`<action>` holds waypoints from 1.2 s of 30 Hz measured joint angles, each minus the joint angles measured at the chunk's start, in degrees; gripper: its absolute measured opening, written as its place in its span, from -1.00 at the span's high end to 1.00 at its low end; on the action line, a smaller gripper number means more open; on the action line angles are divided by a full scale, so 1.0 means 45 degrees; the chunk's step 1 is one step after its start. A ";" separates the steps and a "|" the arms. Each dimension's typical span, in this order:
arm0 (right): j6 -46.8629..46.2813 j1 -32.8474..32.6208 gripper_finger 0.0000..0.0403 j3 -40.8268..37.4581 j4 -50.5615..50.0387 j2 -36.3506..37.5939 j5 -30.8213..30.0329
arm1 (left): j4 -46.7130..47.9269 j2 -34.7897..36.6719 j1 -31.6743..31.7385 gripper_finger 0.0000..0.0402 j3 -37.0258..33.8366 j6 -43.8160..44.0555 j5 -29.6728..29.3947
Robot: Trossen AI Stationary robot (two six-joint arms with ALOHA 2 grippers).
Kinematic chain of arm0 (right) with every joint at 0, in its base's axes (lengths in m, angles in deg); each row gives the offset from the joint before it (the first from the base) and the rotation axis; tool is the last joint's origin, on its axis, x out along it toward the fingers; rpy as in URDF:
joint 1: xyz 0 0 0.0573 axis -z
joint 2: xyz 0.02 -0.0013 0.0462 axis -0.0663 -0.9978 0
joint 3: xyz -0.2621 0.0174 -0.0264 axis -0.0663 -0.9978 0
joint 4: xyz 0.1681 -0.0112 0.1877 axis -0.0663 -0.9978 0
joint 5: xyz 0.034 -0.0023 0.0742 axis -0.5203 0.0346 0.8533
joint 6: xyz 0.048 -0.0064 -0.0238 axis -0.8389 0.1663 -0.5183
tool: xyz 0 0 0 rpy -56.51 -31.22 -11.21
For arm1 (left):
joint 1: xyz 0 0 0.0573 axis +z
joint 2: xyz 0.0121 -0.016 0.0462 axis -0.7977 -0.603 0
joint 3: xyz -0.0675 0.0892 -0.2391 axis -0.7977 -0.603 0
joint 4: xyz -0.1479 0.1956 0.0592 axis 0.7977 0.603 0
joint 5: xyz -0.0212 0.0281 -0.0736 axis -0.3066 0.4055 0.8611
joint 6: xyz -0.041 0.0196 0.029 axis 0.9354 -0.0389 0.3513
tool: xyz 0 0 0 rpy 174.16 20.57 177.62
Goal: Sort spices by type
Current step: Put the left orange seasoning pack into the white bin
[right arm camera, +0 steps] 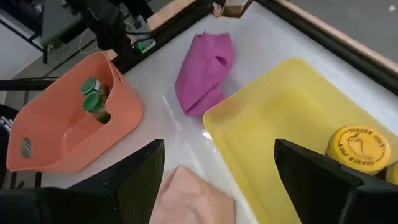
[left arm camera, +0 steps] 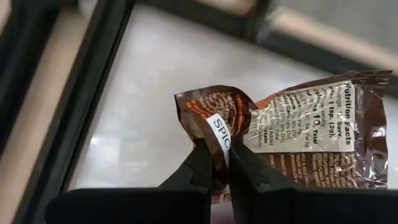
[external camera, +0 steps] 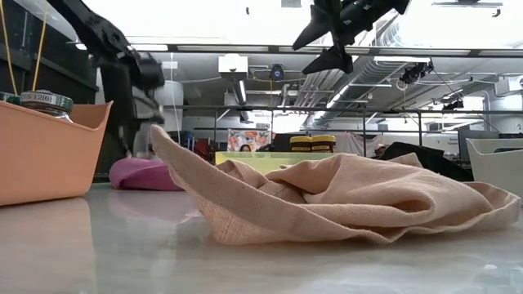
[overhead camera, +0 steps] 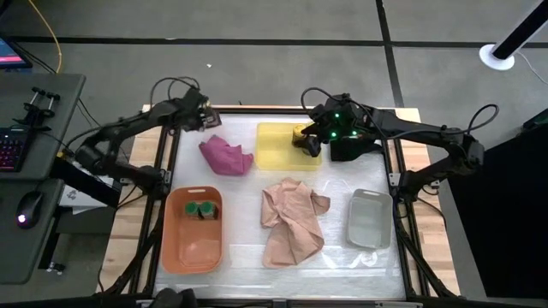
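Three trays, two holding jars

Orange tray (overhead camera: 193, 248), lower left: two green-lidded jars (overhead camera: 204, 209). Yellow tray (overhead camera: 278, 147), centre: two yellow-lidded jars (external camera: 312, 144). Grey tray (overhead camera: 370, 220) right. Left gripper (left arm camera: 221, 163) pinches brown packet (left arm camera: 298, 137) upper left; right gripper (right arm camera: 217, 180) gapes, empty.

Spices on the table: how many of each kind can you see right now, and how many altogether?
Green-lidded jars, in the orange tray: 2
Yellow-lidded jars, in the yellow tray: 2
Brown packet, pinched in the left pincer at the table's far edge: 1
Total: 5
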 joint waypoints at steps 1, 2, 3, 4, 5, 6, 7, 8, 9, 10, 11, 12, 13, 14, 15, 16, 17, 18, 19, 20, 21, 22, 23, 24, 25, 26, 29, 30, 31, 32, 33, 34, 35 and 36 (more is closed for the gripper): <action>0.0075 0.0004 -0.48 0.0000 0.0010 0.0104 -0.0022 | 0.0004 0.0421 0.0000 0.97 0.0127 -0.0179 -0.0005; 0.0133 0.0031 -0.48 0.0000 0.0000 0.0233 -0.0060 | -0.0002 0.0858 -0.0004 0.97 0.0254 -0.0270 -0.0019; 0.0220 0.0065 -0.48 0.0000 0.0004 0.0368 -0.0107 | 0.0002 0.1311 -0.0041 0.97 0.0378 -0.0360 -0.0018; 0.0289 0.0117 -0.48 0.0002 -0.0020 0.0517 -0.0169 | 0.0000 0.1777 -0.0106 0.97 0.0494 -0.0472 -0.0031; 0.0335 0.0152 -0.48 0.0005 -0.0088 0.0648 -0.0190 | 0.0009 0.2236 -0.0218 0.97 0.0612 -0.0536 -0.0037; 0.0438 0.0207 -0.48 0.0000 -0.0189 0.0773 -0.0241 | 0.0004 0.2699 -0.0389 0.98 0.0714 -0.0563 -0.0037; 0.0542 0.0255 -0.48 0.0002 -0.0332 0.0890 -0.0264 | 0.0004 0.3159 -0.0606 0.98 0.0809 -0.0570 -0.0010; 0.0605 0.0287 -0.48 0.0004 -0.0474 0.0991 -0.0270 | 0.0001 0.3611 -0.0880 0.99 0.0892 -0.0569 0.0038; 0.0618 0.0300 -0.48 0.0001 -0.0630 0.1103 -0.0274 | -0.0012 0.4042 -0.1190 0.99 0.0959 -0.0569 0.0049; 0.0645 0.0325 -0.48 0.0000 -0.0842 0.1158 -0.0274 | -0.0054 0.4407 -0.1546 0.99 0.0995 -0.0555 0.0044; 0.0645 0.0325 -0.48 0.0005 -0.1036 0.1226 -0.0278 | -0.0139 0.4722 -0.1966 0.99 0.1004 -0.0432 0.0032; 0.0650 0.0321 -0.48 0.0005 -0.1255 0.1256 -0.0281 | -0.0165 0.4993 -0.2424 0.99 0.1004 -0.0204 0.0020; 0.0713 0.0321 -0.48 0.0005 -0.1529 0.1261 -0.0278 | -0.0174 0.5179 -0.2934 0.99 0.1004 0.0049 -0.0003; 0.0832 0.0309 -0.48 0.0005 -0.1803 0.1262 -0.0266 | -0.0281 0.5287 -0.3468 1.00 0.1004 0.0264 -0.0052; 0.0890 0.0254 -0.48 0.0002 -0.2057 0.1262 -0.0225 | -0.0519 0.5327 -0.4077 1.00 0.1004 0.0469 -0.0172; 0.0892 0.0183 -0.48 -0.0066 -0.2184 0.1262 -0.0214 | -0.0821 0.5284 -0.4714 1.00 0.1004 0.0598 -0.0336; 0.0839 0.0111 -0.48 -0.0168 -0.2263 0.1267 -0.0182 | -0.1150 0.5156 -0.5381 1.00 0.1004 0.0644 -0.0537; 0.0646 0.0013 -0.48 -0.0271 -0.2401 0.1267 -0.0155 | -0.1561 0.4976 -0.6035 1.00 0.1004 0.0651 -0.0757; 0.0342 -0.0100 -0.48 -0.0379 -0.2487 0.1265 -0.0097 | -0.2028 0.4724 -0.6661 1.00 0.1004 0.0646 -0.0999; -0.0065 -0.0244 -0.48 -0.0453 -0.2500 0.1256 -0.0032 | -0.2498 0.4425 -0.7250 1.00 0.1004 0.0650 -0.1244; -0.0602 -0.0430 -0.48 -0.0531 -0.2400 0.1253 -0.0038 | -0.3029 0.4081 -0.7814 1.00 0.1004 0.0645 -0.1440; -0.1167 -0.0650 -0.48 -0.0619 -0.2147 0.1258 -0.0042 | -0.3577 0.3701 -0.8264 1.00 0.1004 0.0577 -0.1564; -0.1809 -0.0932 -0.48 -0.0683 -0.1765 0.1262 -0.0114 | -0.4105 0.3295 -0.8662 1.00 0.1004 0.0438 -0.1630; -0.2434 -0.1246 -0.48 -0.0759 -0.1263 0.1262 -0.0246 | -0.4631 0.2887 -0.9025 1.00 0.1004 0.0261 -0.1617; -0.3012 -0.1600 -0.48 -0.0826 -0.0639 0.1262 -0.0430 | -0.5140 0.2461 -0.9364 1.00 0.1004 0.0110 -0.1580; -0.3506 -0.1945 -0.48 -0.0870 0.0035 0.1257 -0.0761 | -0.5545 0.2049 -0.9676 1.00 0.1017 -0.0059 -0.1504; -0.5054 -0.2887 -0.48 -0.1001 0.2202 0.1262 -0.2066 | -0.5753 0.1055 -1.0336 1.00 0.1334 -0.0259 -0.1310; -0.5628 -0.3146 -0.48 -0.1001 0.2648 0.1262 -0.2566 | -0.5787 0.0825 -1.0495 1.00 0.1467 -0.0274 -0.1304; -0.6183 -0.3395 -0.48 -0.1005 0.3005 0.1262 -0.3115 | -0.5801 0.0601 -1.0607 1.00 0.1576 -0.0372 -0.1312; -0.6682 -0.3634 -0.48 -0.1005 0.3222 0.1257 -0.3725 | -0.5846 0.0422 -1.0683 1.00 0.1722 -0.0493 -0.1311; -0.7089 -0.3860 -0.48 -0.1005 0.3294 0.1262 -0.4345 | -0.5944 0.0262 -1.0749 1.00 0.1884 -0.0584 -0.1301; -0.7425 -0.4098 -0.48 -0.1005 0.3270 0.1262 -0.4965 | -0.6003 0.0125 -1.0817 1.00 0.2017 -0.0666 -0.1288; -0.7717 -0.4313 -0.48 -0.1005 0.3212 0.1257 -0.5591 | -0.6017 0.0041 -1.0858 1.00 0.2158 -0.0748 -0.1226; -0.7990 -0.4487 -0.48 -0.1010 0.3128 0.1226 -0.6190 | -0.6003 -0.0046 -1.0899 1.00 0.2339 -0.0815 -0.1215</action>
